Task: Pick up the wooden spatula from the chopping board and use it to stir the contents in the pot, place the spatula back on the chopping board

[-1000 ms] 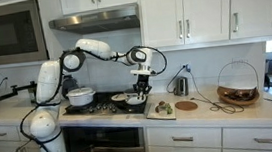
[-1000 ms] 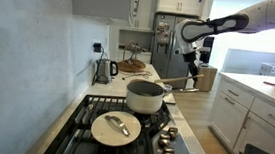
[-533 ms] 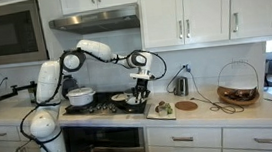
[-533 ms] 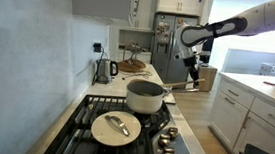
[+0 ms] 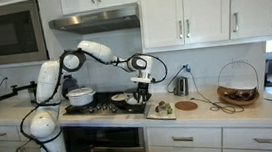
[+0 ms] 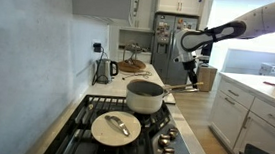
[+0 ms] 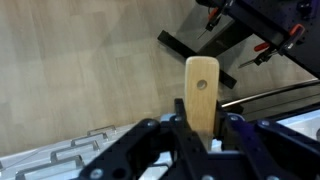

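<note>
My gripper (image 7: 200, 130) is shut on the wooden spatula (image 7: 201, 88), whose pale handle with a hole in its end sticks up between the fingers in the wrist view. In an exterior view the gripper (image 5: 143, 83) hangs in front of the whitish shallow pot (image 5: 128, 101) on the stove, with the small chopping board (image 5: 161, 110) with greenish bits beside it on the counter. In an exterior view the gripper (image 6: 190, 65) shows beyond the pot (image 6: 146, 96). The spatula's blade is hidden.
A white pot (image 5: 80, 95) stands on the stove's other side and shows with its lid (image 6: 116, 127) near the camera. A round wooden disc (image 5: 186, 105), a kettle (image 5: 180, 85) and a wire basket (image 5: 237, 84) stand on the counter. A range hood (image 5: 94, 20) hangs above.
The gripper has come down a little toward the pot with the spatula still held. Pot and board have not moved.
</note>
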{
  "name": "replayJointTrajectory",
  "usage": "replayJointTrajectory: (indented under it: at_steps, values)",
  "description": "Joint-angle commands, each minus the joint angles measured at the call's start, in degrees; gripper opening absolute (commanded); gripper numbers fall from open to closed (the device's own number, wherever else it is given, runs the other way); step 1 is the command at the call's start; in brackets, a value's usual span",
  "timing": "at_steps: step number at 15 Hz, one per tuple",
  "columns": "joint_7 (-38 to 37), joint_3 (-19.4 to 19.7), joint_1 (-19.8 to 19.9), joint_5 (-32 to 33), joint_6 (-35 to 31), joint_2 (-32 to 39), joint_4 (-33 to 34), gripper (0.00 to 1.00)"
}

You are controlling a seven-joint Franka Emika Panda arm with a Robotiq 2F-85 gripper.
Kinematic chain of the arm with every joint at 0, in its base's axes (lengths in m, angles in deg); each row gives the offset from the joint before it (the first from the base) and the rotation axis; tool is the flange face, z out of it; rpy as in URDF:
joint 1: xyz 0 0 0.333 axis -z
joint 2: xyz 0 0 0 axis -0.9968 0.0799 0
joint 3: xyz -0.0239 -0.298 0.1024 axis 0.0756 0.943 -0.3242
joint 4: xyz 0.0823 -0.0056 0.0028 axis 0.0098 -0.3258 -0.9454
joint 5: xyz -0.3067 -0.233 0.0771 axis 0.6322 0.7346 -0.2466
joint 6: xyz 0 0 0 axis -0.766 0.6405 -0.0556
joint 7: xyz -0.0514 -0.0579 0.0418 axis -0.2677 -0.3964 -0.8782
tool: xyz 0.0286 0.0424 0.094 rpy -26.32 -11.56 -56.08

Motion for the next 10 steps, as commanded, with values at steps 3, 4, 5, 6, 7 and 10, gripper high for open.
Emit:
replayJointTrajectory:
  at_steps: [3,4,5,6,7,10]
  values:
    - [-3.8,0.3,-1.2,2.7,-9.0,-1.1,-4.7,0.07]
    - [-4.2,0.3,-1.3,3.1,-10.2,-1.0,-5.2,0.07]
    - [-4.8,0.4,-1.5,3.6,-11.0,-0.9,-5.6,0.07]
    - [-5.0,0.3,-1.5,4.0,-11.5,-0.8,-5.8,0.07]
    - [-5.5,0.3,-1.6,4.3,-12.0,-0.8,-6.2,0.07]
    - [-6.8,0.3,-1.9,5.2,-13.4,-0.9,-7.0,0.07]
